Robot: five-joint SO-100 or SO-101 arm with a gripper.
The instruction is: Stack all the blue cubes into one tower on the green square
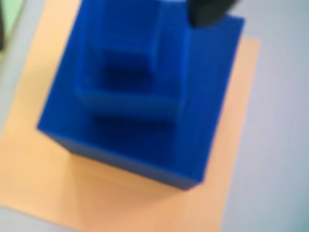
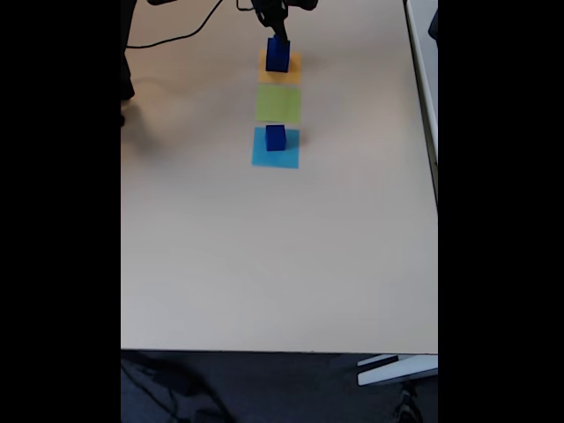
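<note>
While gripper (image 2: 278,33) (grip unclear) hovers, blue cubes (image 1: 140,92) seemingly stacked, orange square (image 1: 34,159).

Free room: my desk (image 2: 264,264) lies bare across its whole near half and down both sides of the row of squares, and the green square (image 2: 278,103) is uncovered. Obstacles: a stepped blue stack (image 2: 278,55) on the orange square (image 2: 292,63) directly beneath my tool (image 2: 275,19); one blue cube (image 2: 275,137) on the light-blue square (image 2: 275,154); a black cable (image 2: 181,35) at the far left.
</note>
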